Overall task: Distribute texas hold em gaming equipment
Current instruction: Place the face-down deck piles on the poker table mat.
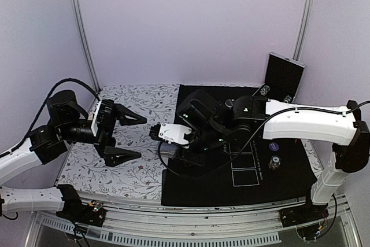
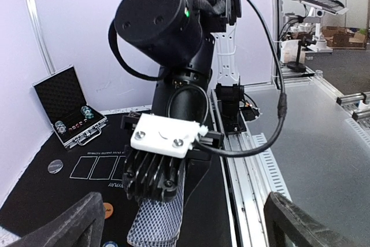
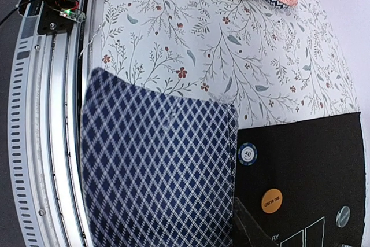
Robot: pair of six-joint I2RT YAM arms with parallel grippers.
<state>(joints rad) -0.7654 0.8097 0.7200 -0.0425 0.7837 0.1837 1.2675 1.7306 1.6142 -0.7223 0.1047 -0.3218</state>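
cloth in floral print [image 1: 139, 163] at nine o'clock, black mat [image 1: 231, 186] at three, lilac walls [image 1: 191, 21] behind, my left gripper [image 1: 134, 137] gaping, my right gripper [image 1: 156, 133] clamping playing cards [image 3: 156, 166], long axis twelve-to-six in wrist view

The light was bright and even, with a purple tint on the walls [image 1: 191, 21]. Shadows were faint — just soft dark patches. The fingers [image 2: 63, 224] of the left gripper [image 2: 185, 203] looked fuzzy up close — the playing cards [image 3: 156, 166] looked sharp. The top view curved at its edges.
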